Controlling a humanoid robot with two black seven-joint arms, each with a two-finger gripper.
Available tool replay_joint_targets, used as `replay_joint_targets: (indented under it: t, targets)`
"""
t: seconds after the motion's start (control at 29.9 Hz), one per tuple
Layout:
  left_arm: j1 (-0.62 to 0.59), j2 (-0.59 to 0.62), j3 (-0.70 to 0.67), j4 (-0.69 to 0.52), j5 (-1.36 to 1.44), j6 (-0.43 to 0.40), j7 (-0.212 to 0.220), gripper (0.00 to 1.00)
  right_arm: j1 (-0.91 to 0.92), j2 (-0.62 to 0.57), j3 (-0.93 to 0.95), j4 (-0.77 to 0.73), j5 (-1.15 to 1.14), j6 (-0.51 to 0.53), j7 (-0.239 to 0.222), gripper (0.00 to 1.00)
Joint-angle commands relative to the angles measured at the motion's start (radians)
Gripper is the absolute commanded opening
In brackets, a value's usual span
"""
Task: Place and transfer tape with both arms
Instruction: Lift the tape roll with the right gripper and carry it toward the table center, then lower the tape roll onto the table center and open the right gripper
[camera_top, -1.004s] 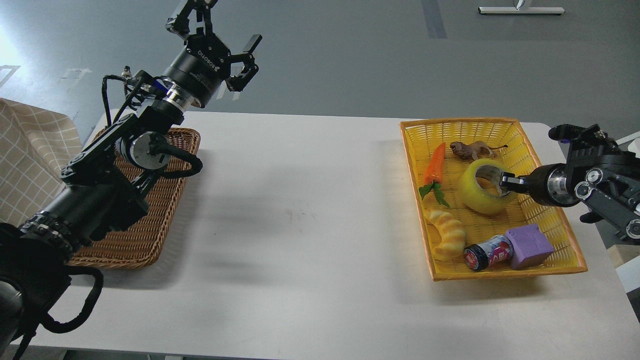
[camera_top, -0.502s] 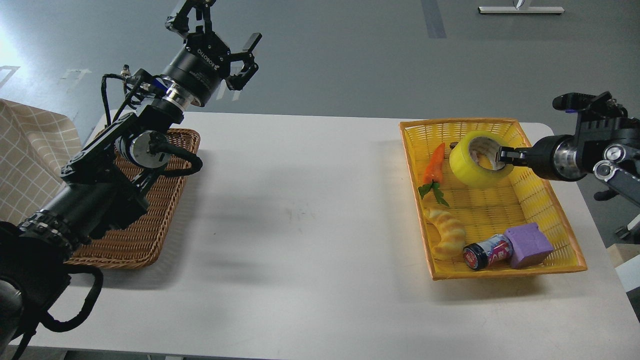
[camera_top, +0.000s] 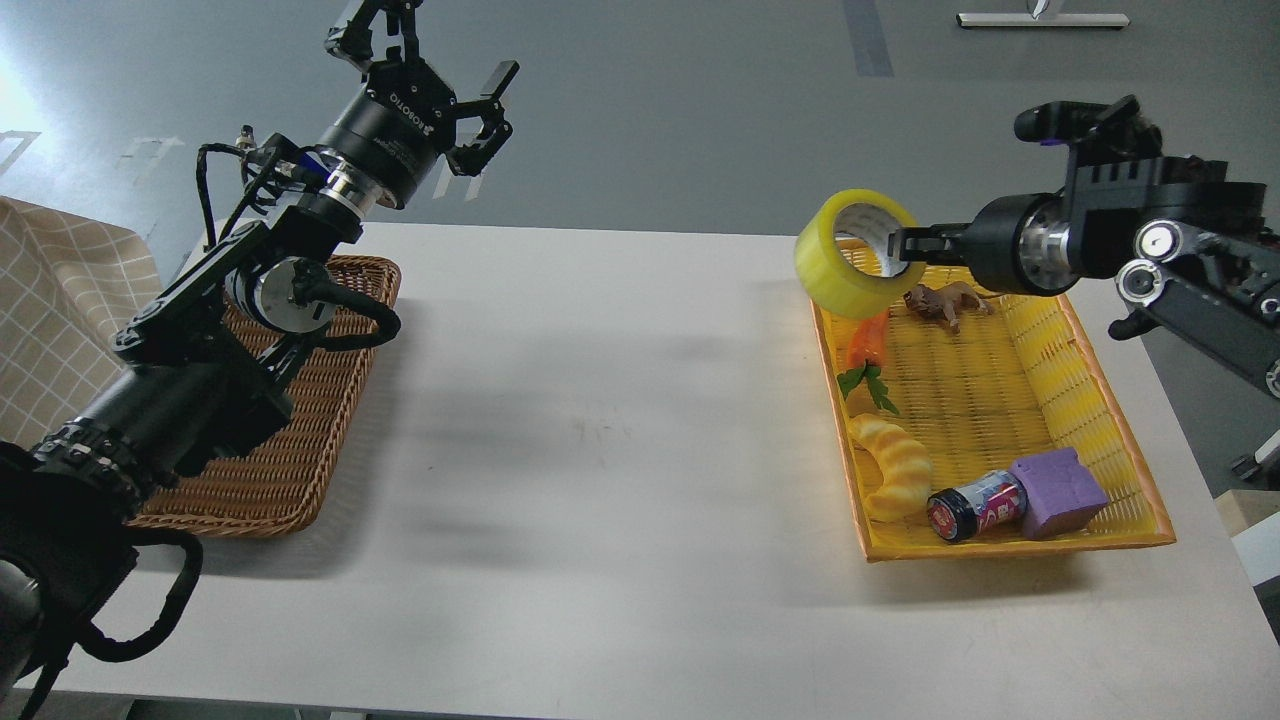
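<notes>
"ROBOTIQ" — left pincer (camera_top: 420, 45) collar

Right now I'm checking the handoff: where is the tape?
The tape is held by the right hand, in the air over the yellow basket's far-left corner, above the carrot.

— Looked like what, those arms?
— Black all over, jointed, with silver rings at the wrists; looped black cables along the left arm (camera_top: 200, 350).
— Any markings?
— White ROBOTIQ lettering on the left gripper (camera_top: 425, 45); a round silver cap on the right arm (camera_top: 1150, 250).
</notes>
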Motion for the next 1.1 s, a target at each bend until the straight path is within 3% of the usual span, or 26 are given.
replay_joint_targets:
  t: [0.0,0.3,0.7,1.07]
  targets:
    - [-0.001,0.004,0.000,0.000,0.000,0.000,0.000,0.98,0.011,0.093,-0.034,-0.006,-0.005,0.000,-0.003,0.00]
    - [-0.004,0.003,-0.001,0.000,0.000,0.000,0.000,0.98,0.030,0.237,-0.140,-0.019,-0.007,0.000,-0.011,0.00]
    - [-0.005,-0.003,-0.001,0.000,0.000,0.000,0.000,0.98,0.028,0.469,-0.226,-0.191,-0.010,0.000,-0.016,0.00]
    - [-0.005,-0.002,-0.001,0.000,0.000,0.000,0.000,0.98,0.031,0.481,-0.306,-0.274,-0.020,0.000,-0.016,0.00]
